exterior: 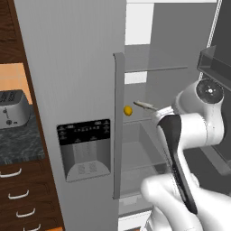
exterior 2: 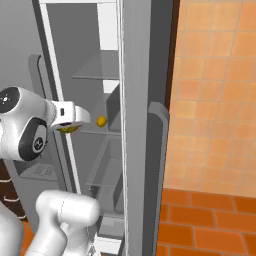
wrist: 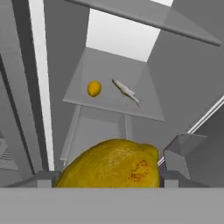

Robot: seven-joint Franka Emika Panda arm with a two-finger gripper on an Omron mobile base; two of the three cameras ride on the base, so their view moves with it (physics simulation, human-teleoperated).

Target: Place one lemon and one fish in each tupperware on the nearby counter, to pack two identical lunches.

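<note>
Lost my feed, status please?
Pincer shut on near lemon. Second lemon and fish on fridge shelf. Nothing blocking.

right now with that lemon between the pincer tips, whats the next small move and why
Probably draw the arm back out of the fridge. A lemon already sits between the pincer tips; the other lemon and a fish lie on the shelf beyond.

No readable text, brand or number is found. Faint pale marks are printed on the black dispenser panel (exterior: 84, 133) of the fridge door, too blurred to be read.
</note>
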